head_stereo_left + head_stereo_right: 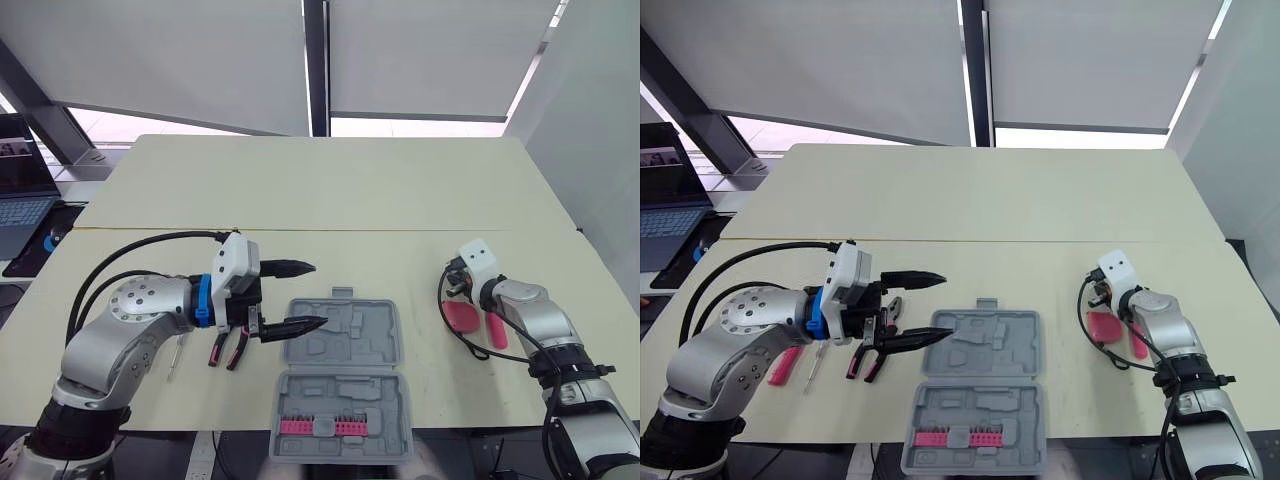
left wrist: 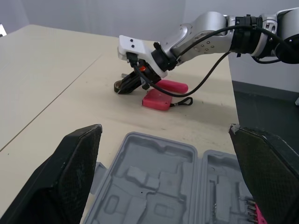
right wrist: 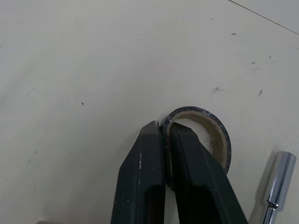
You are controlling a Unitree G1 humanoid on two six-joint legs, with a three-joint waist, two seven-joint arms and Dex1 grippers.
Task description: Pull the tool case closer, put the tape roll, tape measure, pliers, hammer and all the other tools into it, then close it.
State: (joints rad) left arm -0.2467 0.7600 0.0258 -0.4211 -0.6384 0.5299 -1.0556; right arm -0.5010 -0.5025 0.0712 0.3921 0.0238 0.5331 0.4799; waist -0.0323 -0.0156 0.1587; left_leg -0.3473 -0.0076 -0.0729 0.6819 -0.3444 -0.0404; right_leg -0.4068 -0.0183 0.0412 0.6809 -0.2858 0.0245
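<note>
The grey tool case lies open on the table near the front edge, with a row of pink bits in its nearer half. My left gripper hangs open just above the case's far left corner, nothing between its fingers. Black-and-pink pliers lie left of the case, under that arm. To the right, my right gripper is shut on the wall of the tape roll, one finger inside the ring. A pink tape measure and a pink-handled screwdriver lie beside it.
A small screwdriver and a pink-handled tool lie left of the pliers. A chrome metal piece rests close to the tape roll. A laptop sits off the table's left side. The far half of the table is bare.
</note>
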